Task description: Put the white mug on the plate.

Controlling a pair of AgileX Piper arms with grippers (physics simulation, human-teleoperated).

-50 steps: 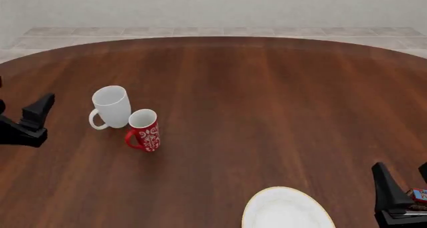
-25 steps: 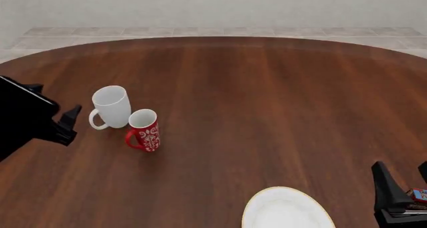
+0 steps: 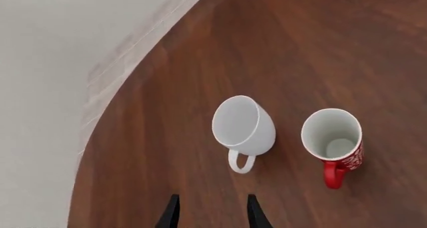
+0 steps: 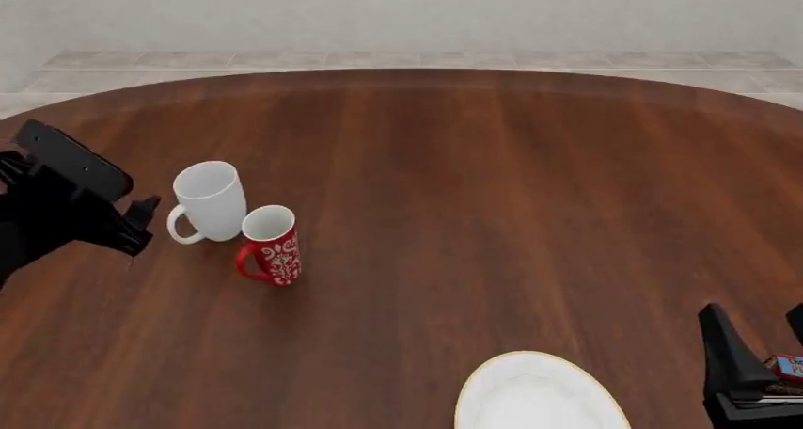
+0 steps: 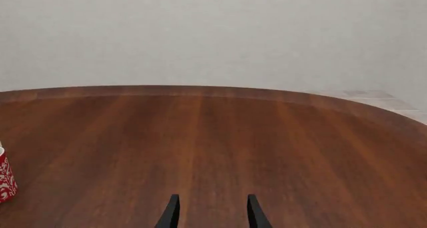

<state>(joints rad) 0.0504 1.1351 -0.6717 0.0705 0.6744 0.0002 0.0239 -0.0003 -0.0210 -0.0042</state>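
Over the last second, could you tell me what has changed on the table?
The left gripper moved in from the table's left edge toward the white mug, stopping just short, fingers open, holding nothing. Both mugs, the plate and the right gripper stayed put.

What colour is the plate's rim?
Thin gold-yellow rim on the white plate; the front view shows it best.

The table (image 4: pixel 502 213) looks like dark reddish-brown wood with long, straight grain and a smooth, faintly satin surface. The white mug (image 4: pixel 210 200) has a plain, smooth, glazed look, like ceramic, and so does the red mug (image 4: pixel 271 245), whose outside carries a white floral print. The plate (image 4: pixel 540 396) appears smooth and white with a thin gold rim. The left gripper (image 4: pixel 135 227) is matt black, perhaps plastic. The wall (image 5: pixel 213 33) behind is pale and matt.
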